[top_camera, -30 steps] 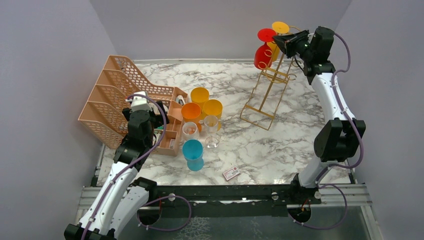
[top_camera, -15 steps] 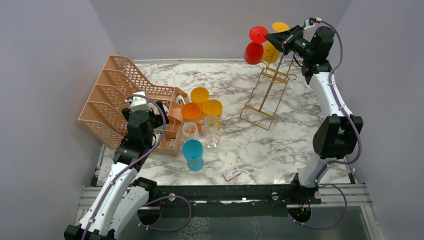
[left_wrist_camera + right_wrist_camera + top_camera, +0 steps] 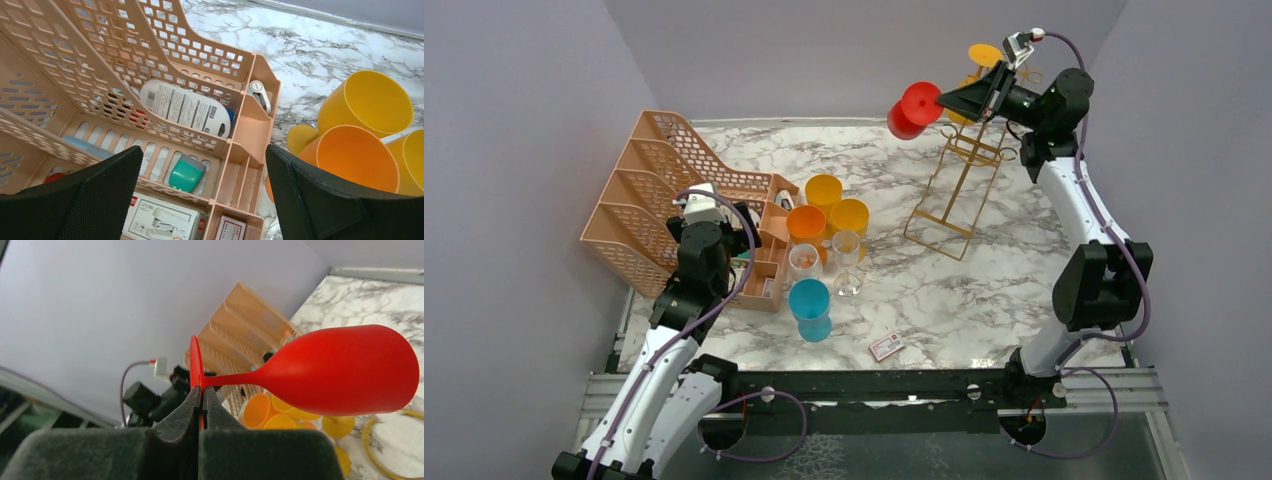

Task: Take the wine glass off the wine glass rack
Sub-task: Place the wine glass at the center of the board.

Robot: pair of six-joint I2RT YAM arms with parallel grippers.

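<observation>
The right end effector (image 3: 946, 99) pinches the foot of the red wine glass (image 3: 913, 110). The glass lies sideways in the air, up and left of the gold wine glass rack (image 3: 954, 190) and apart from it. 1 yellow glass (image 3: 984, 54) hangs at the rack's top. Coloured cups (image 3: 824, 190) cluster on the marble surface (image 3: 984, 290), left of the rack. The left end effector (image 3: 202, 157) is spread wide over the peach organizer (image 3: 250, 125).
</observation>
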